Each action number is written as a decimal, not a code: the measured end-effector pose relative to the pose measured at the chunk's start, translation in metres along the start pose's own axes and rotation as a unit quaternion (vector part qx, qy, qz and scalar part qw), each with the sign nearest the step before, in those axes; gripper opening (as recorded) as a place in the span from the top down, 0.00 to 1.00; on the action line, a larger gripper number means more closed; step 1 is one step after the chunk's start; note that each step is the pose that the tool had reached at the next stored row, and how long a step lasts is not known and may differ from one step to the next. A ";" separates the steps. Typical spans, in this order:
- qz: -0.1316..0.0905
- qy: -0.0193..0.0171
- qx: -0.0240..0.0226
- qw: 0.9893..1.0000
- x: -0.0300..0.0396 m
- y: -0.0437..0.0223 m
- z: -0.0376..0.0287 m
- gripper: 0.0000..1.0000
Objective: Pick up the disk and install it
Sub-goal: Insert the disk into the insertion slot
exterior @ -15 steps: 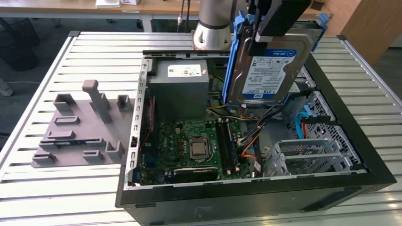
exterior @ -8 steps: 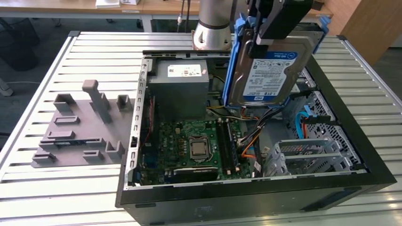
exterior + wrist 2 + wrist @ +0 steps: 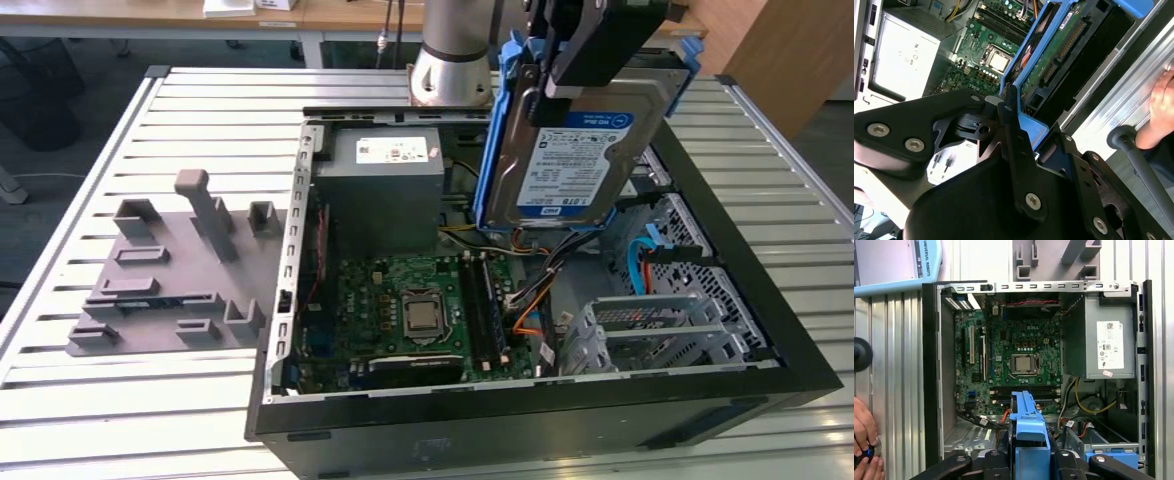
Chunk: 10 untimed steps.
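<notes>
Disk (image 3: 567, 165) on end, long axis near-vertical, label facing exterior camera; gripper (image 3: 571, 82) clamped on it above PC case (image 3: 534, 410).

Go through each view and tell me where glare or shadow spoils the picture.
Exterior view: even light, a soft sheen on the slatted table, the disk well lit, the computer case dark along its black outer wall. Second wrist view: the power supply is washed out almost to white. First wrist view: the motherboard is evenly lit, with deep shadow beside the power supply.
</notes>
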<state>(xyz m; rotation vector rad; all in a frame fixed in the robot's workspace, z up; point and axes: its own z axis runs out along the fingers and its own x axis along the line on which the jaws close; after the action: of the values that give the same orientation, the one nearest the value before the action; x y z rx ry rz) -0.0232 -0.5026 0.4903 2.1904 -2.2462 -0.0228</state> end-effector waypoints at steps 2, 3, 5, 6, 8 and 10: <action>0.000 0.000 0.000 1.000 0.0006 0.0000 0.0000 0.64; 0.000 0.000 0.000 1.000 0.0009 0.0000 0.0000 0.64; 0.000 0.000 0.000 1.000 0.0018 -0.0001 -0.0001 0.64; 0.000 0.000 0.000 1.000 0.0025 -0.0001 0.0000 0.64; 0.000 0.000 0.000 1.000 0.0038 -0.0001 0.0000 0.64; 0.000 0.000 0.000 1.000 0.0051 -0.0001 0.0000 0.64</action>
<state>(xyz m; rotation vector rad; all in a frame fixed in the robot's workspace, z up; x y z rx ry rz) -0.0233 -0.5077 0.4903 2.1903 -2.2461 -0.0225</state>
